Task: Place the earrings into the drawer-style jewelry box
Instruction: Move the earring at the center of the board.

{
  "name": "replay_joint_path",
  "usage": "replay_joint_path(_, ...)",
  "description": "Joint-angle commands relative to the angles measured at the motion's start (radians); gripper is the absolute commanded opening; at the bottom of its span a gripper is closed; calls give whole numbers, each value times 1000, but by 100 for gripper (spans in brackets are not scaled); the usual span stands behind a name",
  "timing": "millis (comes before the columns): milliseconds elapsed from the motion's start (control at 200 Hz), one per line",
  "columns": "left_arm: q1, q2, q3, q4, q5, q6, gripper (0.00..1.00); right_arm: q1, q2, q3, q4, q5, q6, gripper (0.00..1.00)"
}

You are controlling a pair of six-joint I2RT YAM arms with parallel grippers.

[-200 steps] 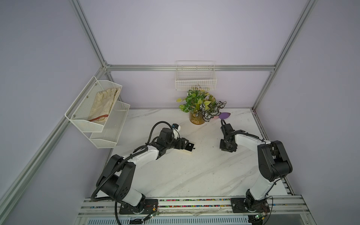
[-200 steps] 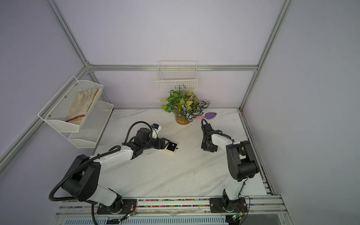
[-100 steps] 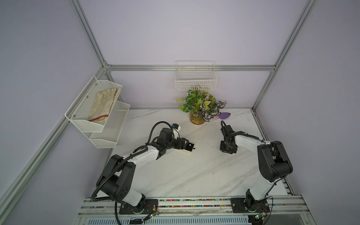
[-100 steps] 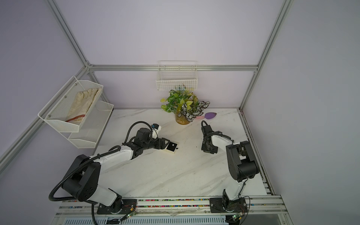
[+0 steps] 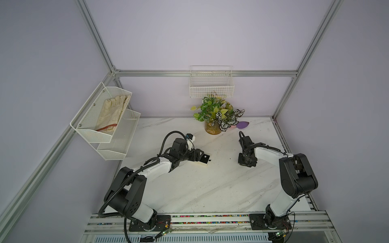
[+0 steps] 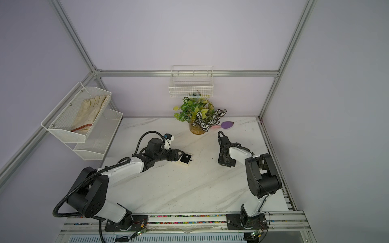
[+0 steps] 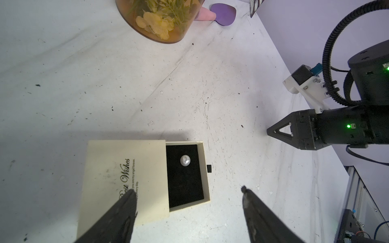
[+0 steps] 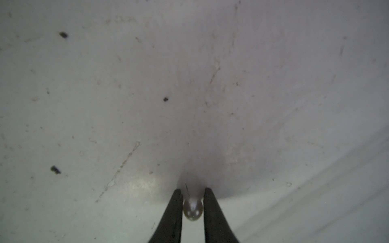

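The cream drawer-style jewelry box (image 7: 126,178) lies on the marble table with its black-lined tray (image 7: 185,189) slid partly out. It shows in both top views (image 5: 203,161) (image 6: 185,161). One pearl-like earring (image 7: 185,161) rests in the tray. My left gripper (image 7: 187,190) is open and hovers over the box, one finger above the lid and the other past the tray's end. My right gripper (image 8: 192,190) is down at the table far to the box's right (image 5: 245,163). Its fingers press both sides of the other earring (image 8: 192,210), whose thin post points away.
A potted plant (image 5: 214,117) and a purple object (image 5: 243,125) stand at the back of the table. A wire basket (image 5: 211,84) hangs on the back wall. A mesh shelf (image 5: 105,117) holding a glove hangs at the left. The table's right edge (image 5: 282,143) runs near my right arm.
My right gripper's jaws have drawn in onto the earring. Neither arm has visibly shifted place, and the box and its tray stay as they were.
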Motion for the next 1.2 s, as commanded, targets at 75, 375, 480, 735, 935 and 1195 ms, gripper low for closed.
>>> replay_joint_path(75, -6, -10, 33, 27, 6, 12, 78, 4, -17, -19, -8, -4, 6, 21)
replay_joint_path(375, 0, -17, 35, 19, -21, 7, 78, 14, -20, -32, 17, -27, -37, 19)
replay_joint_path(480, 25, -43, 15, 30, -42, -15, 78, 50, -29, -34, 25, -59, -76, 19)
replay_joint_path(735, 122, -157, -60, 45, -113, -59, 78, 200, -28, -45, 47, -145, -143, 18)
replay_joint_path(935, 162, -239, -111, 15, -242, -118, 79, 348, -13, -35, 58, -191, -198, 18)
replay_joint_path(1195, 181, -339, -171, -8, -398, -172, 80, 573, 74, 42, 34, -161, -259, 18)
